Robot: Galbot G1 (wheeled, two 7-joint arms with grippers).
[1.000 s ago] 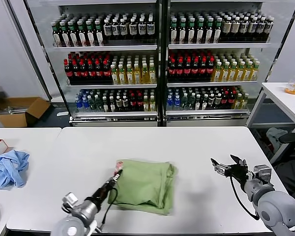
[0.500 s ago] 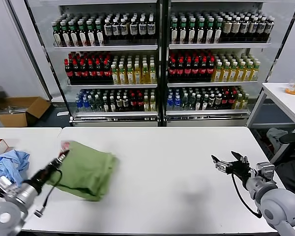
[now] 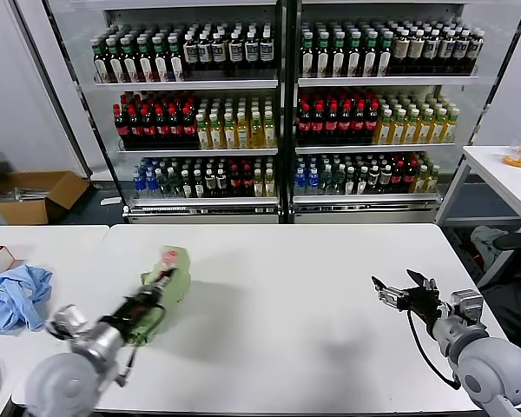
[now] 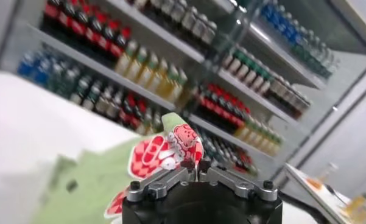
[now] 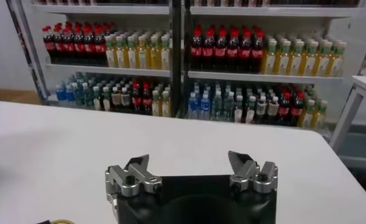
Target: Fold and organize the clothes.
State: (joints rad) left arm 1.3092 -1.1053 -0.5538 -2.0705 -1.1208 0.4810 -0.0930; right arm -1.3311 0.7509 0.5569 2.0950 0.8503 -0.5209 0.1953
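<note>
My left gripper [image 3: 163,280] is low on the left side of the head view, and its fingers are pinched tight on the green shirt [image 3: 169,280]. In the left wrist view I can see the red-and-white check print [image 4: 164,155] bunched up right at the gripper [image 4: 195,165] tips. The shirt hangs in a small bundle over the white table [image 3: 286,287]. My right gripper [image 3: 405,294] waits at the lower right with its fingers spread wide, holding nothing. A blue cloth [image 3: 16,295] lies at the far left.
</note>
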